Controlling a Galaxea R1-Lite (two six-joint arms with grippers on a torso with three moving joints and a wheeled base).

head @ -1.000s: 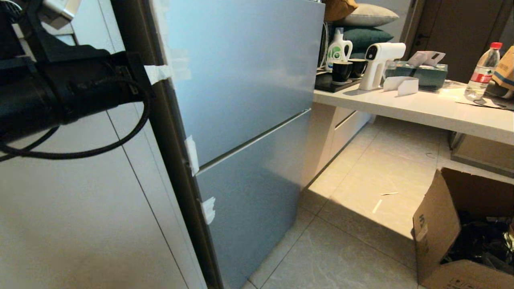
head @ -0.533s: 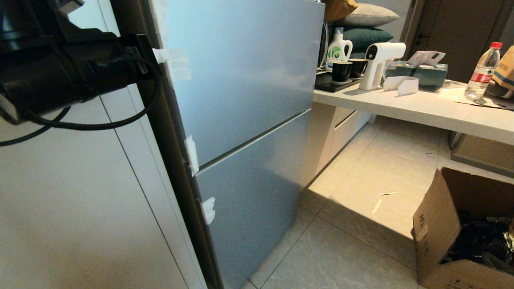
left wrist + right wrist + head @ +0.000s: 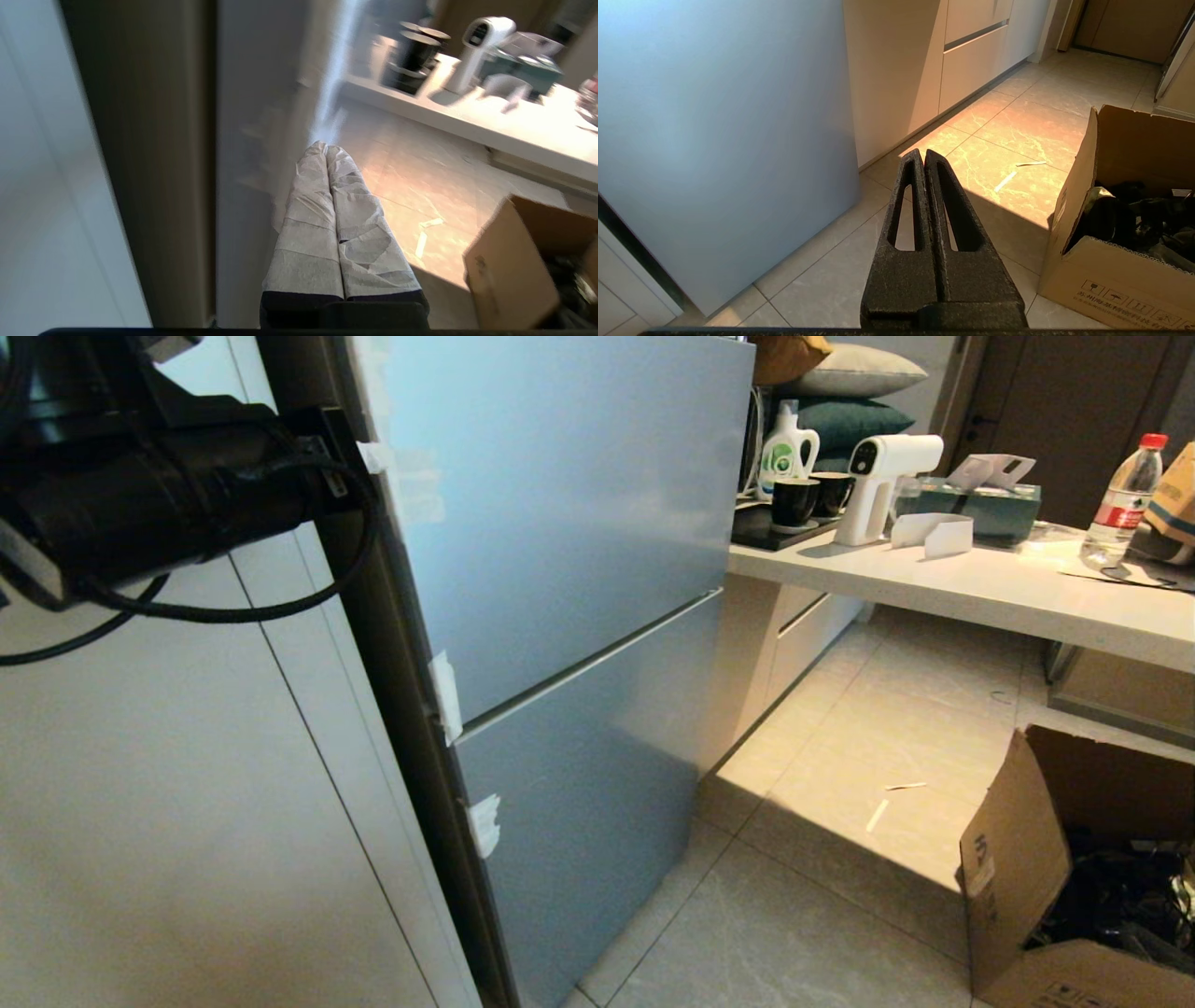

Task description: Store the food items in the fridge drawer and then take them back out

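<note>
L arm (image 3: 159,495) is raised at upper left of head view, its black forearm & cable reaching toward the dark side edge of the fridge (image 3: 569,504), beside the beige cabinet (image 3: 187,784). L gripper (image 3: 325,150) shows in its wrist view: both tape-wrapped fingers (image 3: 308,224) pressed together, nothing between them, tips near the fridge's front corner; can't tell if touching. R gripper (image 3: 923,154) hangs low over the floor tiles (image 3: 1008,135), black fingers closed flat on each other, empty, in front of the fridge's lower panel (image 3: 724,130).

Fridge is fully shut: upper door & lower front (image 3: 579,775) flush, a thin seam between them, white tape bits (image 3: 446,695) on the left edge. The drawer isn't visible from outside, & no potato or pepper shows in any view, so can't tell where the food is.

To the right, a white counter (image 3: 980,588) holds a detergent bottle (image 3: 787,448), two black cups (image 3: 796,502), a white handheld device (image 3: 882,476), a tissue box (image 3: 980,509) & a water bottle (image 3: 1125,499). An open cardboard box (image 3: 1018,868) w/ dark stuff inside sits on the floor at lower right
</note>
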